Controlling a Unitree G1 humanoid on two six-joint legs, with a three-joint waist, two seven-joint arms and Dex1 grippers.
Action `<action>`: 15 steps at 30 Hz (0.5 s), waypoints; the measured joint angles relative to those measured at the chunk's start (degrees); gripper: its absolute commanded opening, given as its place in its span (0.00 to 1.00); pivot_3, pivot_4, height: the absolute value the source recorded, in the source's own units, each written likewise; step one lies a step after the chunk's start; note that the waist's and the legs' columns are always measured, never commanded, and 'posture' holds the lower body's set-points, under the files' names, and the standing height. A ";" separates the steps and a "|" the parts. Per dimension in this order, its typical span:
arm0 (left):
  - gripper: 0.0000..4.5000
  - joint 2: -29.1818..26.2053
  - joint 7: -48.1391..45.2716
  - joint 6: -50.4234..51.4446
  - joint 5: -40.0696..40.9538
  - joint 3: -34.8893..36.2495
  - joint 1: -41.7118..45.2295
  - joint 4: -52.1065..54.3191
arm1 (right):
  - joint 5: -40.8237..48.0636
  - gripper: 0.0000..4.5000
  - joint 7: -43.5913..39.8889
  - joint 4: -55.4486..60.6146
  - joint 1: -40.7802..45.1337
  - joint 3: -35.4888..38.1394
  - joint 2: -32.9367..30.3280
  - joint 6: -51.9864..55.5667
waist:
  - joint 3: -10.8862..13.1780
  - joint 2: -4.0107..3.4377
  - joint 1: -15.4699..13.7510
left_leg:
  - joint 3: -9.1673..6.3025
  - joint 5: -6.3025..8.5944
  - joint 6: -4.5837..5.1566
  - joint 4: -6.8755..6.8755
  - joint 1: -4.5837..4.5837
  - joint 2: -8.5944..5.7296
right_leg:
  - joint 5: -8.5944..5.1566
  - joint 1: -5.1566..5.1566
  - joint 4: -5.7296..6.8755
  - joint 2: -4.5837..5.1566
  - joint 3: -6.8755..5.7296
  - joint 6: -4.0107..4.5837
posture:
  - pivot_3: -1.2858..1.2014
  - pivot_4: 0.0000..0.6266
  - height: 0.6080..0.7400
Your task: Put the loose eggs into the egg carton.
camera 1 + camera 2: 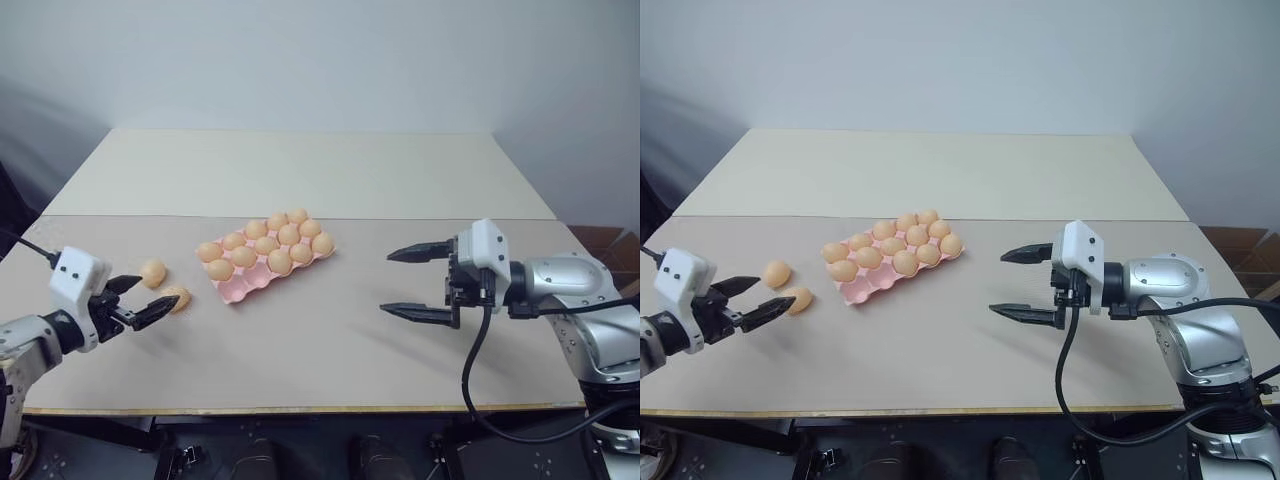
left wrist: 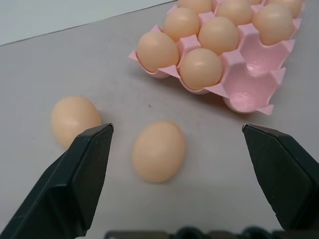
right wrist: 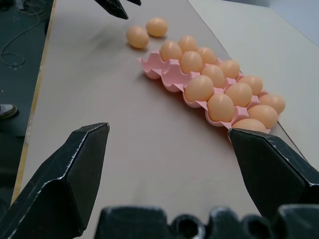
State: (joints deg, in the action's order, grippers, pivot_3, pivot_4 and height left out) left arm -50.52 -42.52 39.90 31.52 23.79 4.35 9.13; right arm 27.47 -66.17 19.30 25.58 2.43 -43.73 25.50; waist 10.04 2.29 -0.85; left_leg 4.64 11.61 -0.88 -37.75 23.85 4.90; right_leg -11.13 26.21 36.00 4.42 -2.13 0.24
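A pale pink egg carton (image 1: 266, 258) lay at an angle near the middle of a beige table (image 1: 330, 340), most of its cups filled with orange-tan eggs and two cups at its near-left end bare. Two loose eggs (image 1: 165, 286) rested on the table just to the left of the carton, apart from it and close to each other. The left gripper (image 1: 140, 298) hovered beside those eggs, on the side away from the carton, with its black fingers (image 2: 75, 179) spread wide and nothing between them; from its wrist camera, the nearer loose egg (image 2: 158, 150) sat in the gap ahead of the fingers, while the other (image 2: 75, 119) lay partly behind one fingertip. The right gripper (image 1: 405, 282) hung well to the right of the carton, pointing toward it, its jaws likewise parted and holding nothing. Neither gripper touched the carton or an egg.
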 measured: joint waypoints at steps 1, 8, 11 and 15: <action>1.00 0.67 0.06 -0.08 -0.71 -1.80 2.11 -2.10 | 0.26 0.99 0.07 0.14 0.22 -0.06 0.05 0.00 | 0.00 0.00 -0.20 | 0.00 0.00 0.00 0.00 -0.02 -0.01 | 0.01 -0.03 0.03 0.00 -0.01 -0.02 | 0.52 0.24 1.00; 1.00 3.12 -1.14 -2.51 -6.33 -11.62 9.30 -14.91 | 0.92 0.99 0.88 0.78 0.30 -0.56 0.21 0.08 | -0.02 0.05 0.40 | 0.01 0.00 0.02 -0.01 0.03 -0.02 | 0.19 -0.02 0.00 -0.01 0.01 -0.31 | 0.52 0.24 1.00; 0.91 3.45 -2.06 -3.93 -7.70 -12.86 11.11 -17.13 | 0.99 1.00 1.60 1.44 0.10 -0.56 0.19 0.18 | -0.02 0.05 0.20 | -0.01 0.00 0.02 -0.01 0.02 -0.01 | 0.19 -0.01 0.06 -0.02 0.00 -0.31 | 0.52 0.24 1.00; 0.66 3.70 -2.32 -4.83 -8.83 -13.35 11.89 -18.45 | 1.56 1.00 2.64 2.22 -0.30 -0.56 0.19 0.42 | -0.03 0.06 0.18 | 0.00 -0.01 0.02 -0.07 0.00 -0.02 | 0.19 -0.06 0.07 0.01 0.01 -0.30 | 0.52 0.24 1.00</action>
State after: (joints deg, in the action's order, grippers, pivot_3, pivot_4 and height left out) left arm -46.82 -44.84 35.07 22.68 10.43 16.24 -9.32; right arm 29.03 -63.53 21.52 25.29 1.88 -43.54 25.92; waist 10.01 2.35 -0.67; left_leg 4.64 11.60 -0.86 -37.81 23.85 4.88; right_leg -10.94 26.16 36.07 4.44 -2.12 -0.06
